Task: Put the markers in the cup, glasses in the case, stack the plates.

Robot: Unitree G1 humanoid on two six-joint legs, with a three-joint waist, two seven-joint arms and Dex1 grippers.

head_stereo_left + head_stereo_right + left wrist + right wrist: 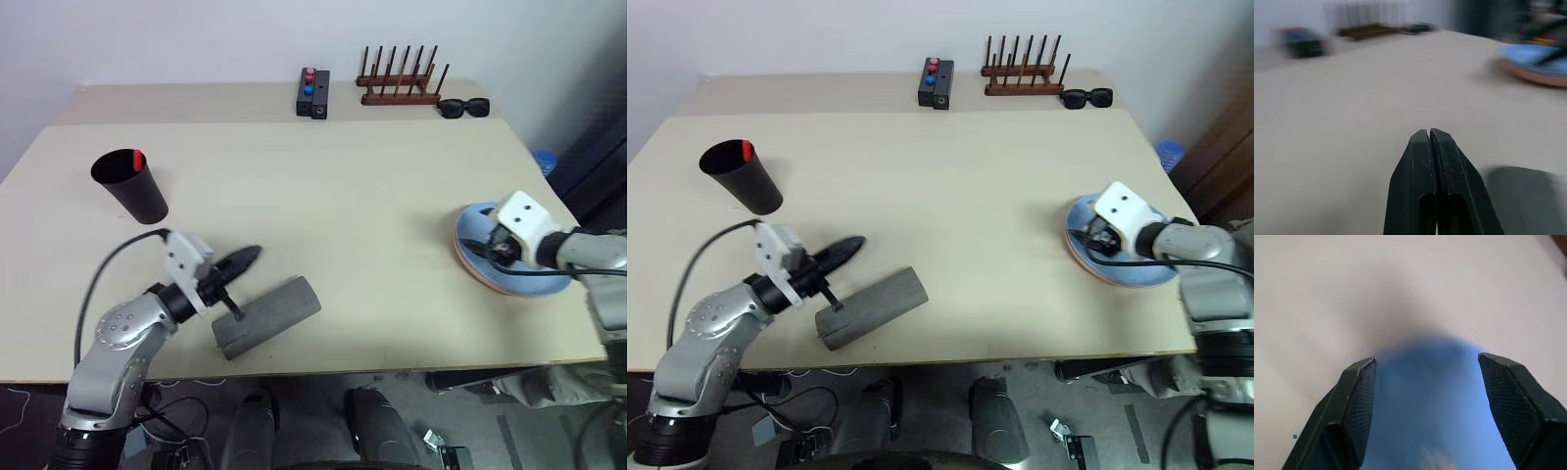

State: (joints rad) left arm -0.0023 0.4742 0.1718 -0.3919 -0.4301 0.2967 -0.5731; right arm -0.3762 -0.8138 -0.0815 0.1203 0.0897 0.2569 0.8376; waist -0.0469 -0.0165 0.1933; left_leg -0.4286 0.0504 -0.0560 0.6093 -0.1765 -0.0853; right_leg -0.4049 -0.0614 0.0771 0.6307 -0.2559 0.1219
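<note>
On the far left of the tabletop [323, 206] the black cup [132, 186] stands upright, a red marker end [136, 160] showing inside its rim. My left fingers [1430, 134] are pressed together, holding nothing, just beside the closed grey case [266, 314]. On the right, the blue plate [1080, 220] lies stacked on the pink plate [1087, 265]. My right fingers [1425, 363] are spread wide over the blue plate, gripping nothing.
</note>
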